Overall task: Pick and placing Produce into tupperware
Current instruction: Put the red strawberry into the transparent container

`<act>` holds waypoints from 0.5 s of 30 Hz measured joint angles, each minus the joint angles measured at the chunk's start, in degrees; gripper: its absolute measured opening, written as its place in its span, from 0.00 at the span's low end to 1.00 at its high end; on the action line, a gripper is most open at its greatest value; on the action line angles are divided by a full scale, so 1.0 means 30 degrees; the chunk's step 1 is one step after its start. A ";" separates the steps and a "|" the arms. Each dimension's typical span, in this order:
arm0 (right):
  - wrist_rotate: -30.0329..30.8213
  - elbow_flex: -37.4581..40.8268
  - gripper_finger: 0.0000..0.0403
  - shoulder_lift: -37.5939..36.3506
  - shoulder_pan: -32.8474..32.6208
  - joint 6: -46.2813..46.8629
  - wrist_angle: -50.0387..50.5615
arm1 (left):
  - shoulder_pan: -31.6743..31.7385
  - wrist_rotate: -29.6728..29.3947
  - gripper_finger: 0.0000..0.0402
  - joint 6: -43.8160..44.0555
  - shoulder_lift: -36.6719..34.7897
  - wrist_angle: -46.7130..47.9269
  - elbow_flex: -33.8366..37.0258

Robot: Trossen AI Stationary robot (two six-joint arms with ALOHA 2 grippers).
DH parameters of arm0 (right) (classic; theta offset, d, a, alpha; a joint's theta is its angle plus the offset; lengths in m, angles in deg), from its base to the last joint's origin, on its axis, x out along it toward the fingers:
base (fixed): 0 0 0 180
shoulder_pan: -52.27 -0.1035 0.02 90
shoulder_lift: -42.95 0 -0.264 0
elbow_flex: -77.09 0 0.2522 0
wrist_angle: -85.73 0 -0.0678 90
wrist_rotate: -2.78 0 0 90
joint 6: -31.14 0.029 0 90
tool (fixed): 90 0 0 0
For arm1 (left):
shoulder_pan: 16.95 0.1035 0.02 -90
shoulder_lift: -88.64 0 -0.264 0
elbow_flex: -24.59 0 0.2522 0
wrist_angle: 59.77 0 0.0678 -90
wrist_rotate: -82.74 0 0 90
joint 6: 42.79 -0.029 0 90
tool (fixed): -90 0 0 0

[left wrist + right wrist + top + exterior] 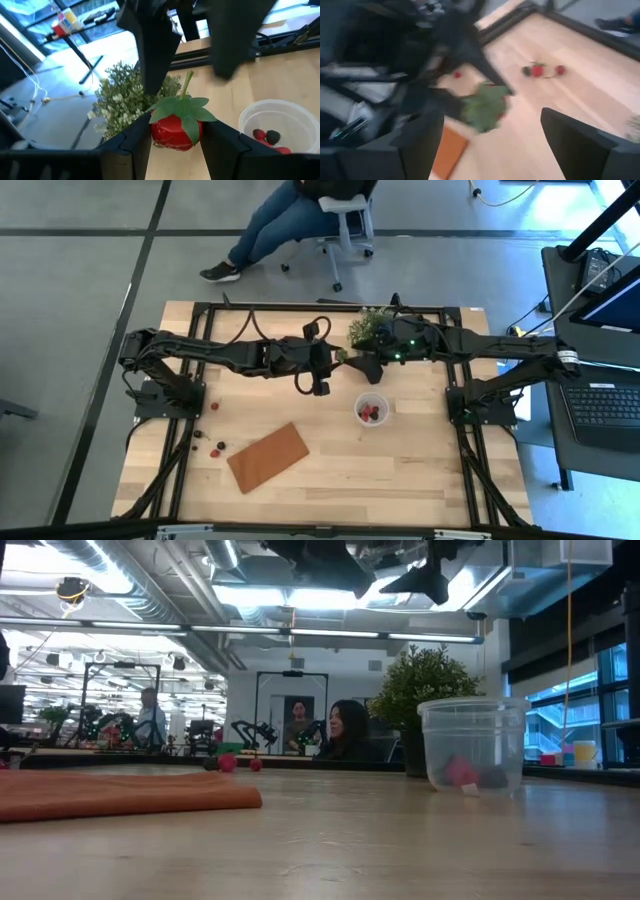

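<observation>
Three pieces counted inside the tupperware point(470, 726) at about 3 o'clock of the table point(420, 470): two red, one dark (best seen past the left wrist). Judged the task roughly midway, with one more piece in the air and several not yet touched. Found the left gripper point(320, 387) hovering near the table's middle, at about 11 o'clock of the cup, its fingers point(127, 145) pinching one leafy red strawberry point(172, 131) well above the wood and not yet over the rim. Found the right gripper point(492, 135) just beside it at 1 o'clock, facing that strawberry, fingers spread wide and holding nothing. Counted roughly four loose pieces point(213, 407) out toward 8 o'clock of the table, red and dark mixed, too small for a firm tally. Left to do, by this reckoning: drop the held strawberry in, then fetch those four. Noted also one brown board point(270, 457) at 7 o'clock and one green plant point(368, 328) at 12 o'clock, neither part of the job.
</observation>
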 joint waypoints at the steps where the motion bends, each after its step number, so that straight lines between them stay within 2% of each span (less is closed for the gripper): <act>1: 0.0396 0.0000 0.83 0.0132 0.0000 0.0077 -0.0055 | 0.0000 -0.0003 0.36 -0.0236 -0.0005 -0.0091 0.0000; 12: 0.0551 0.0000 0.83 0.2454 -0.0015 0.0738 -0.3376 | -0.0058 0.0005 0.37 -0.1840 0.0003 -0.0707 0.0007; 15: 0.0558 0.0000 0.80 0.2560 -0.0019 0.0957 -0.3635 | -0.0058 0.0019 0.37 -0.1877 0.0003 -0.0761 0.0007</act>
